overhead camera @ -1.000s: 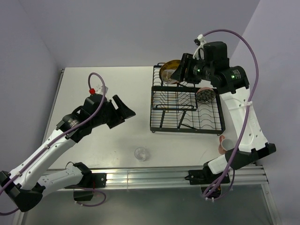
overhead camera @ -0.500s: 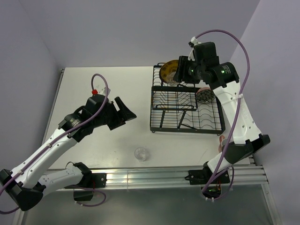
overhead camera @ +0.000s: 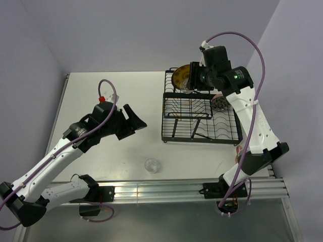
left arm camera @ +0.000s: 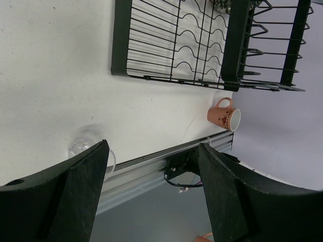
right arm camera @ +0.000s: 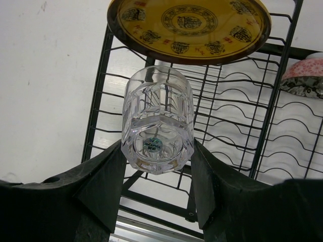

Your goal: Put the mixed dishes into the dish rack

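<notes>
The right claw [right arm camera: 157, 170], clamped on a glass [right arm camera: 157, 118] above the rack [right arm camera: 96, 101], should next lower it in; the left claw [left arm camera: 152, 151] gapes apart.

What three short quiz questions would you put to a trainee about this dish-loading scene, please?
1. True or false: the yellow plate already sits in the dish rack.
2. What do the right arm's jaws hold? A) a pink mug B) a clear tumbler C) a patterned bowl
3. Where is the second tumbler?

Key: 1. True. 2. B; the jaws are closed on it above the rack. 3. On the table, outside the rack, near the front edge between the two arms' bases.
</notes>
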Robot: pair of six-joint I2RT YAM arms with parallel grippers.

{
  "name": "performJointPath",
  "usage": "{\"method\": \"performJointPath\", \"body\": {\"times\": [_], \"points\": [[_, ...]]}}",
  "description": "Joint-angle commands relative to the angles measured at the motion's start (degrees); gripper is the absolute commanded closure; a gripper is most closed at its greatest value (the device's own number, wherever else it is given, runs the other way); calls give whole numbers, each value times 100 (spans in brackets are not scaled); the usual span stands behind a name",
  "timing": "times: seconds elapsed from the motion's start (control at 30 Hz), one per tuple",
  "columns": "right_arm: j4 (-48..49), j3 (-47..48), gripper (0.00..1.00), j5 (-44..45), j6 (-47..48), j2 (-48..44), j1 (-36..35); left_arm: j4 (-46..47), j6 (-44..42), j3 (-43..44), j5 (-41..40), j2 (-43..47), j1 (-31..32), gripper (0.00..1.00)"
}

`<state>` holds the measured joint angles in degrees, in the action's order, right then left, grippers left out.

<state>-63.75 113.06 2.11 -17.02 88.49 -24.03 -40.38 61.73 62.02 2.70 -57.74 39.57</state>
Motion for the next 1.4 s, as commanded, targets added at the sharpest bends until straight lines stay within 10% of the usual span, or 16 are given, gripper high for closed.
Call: {"method": "performJointPath", "body": {"times": [0.0, 1.37], "points": [[20, 287, 100, 368, 93, 63, -101, 30, -39, -6, 3, -27, -11, 23], [-727, 349, 91, 1556, 84, 1100, -638, -365, -197, 56, 55, -89, -37, 22]]}}
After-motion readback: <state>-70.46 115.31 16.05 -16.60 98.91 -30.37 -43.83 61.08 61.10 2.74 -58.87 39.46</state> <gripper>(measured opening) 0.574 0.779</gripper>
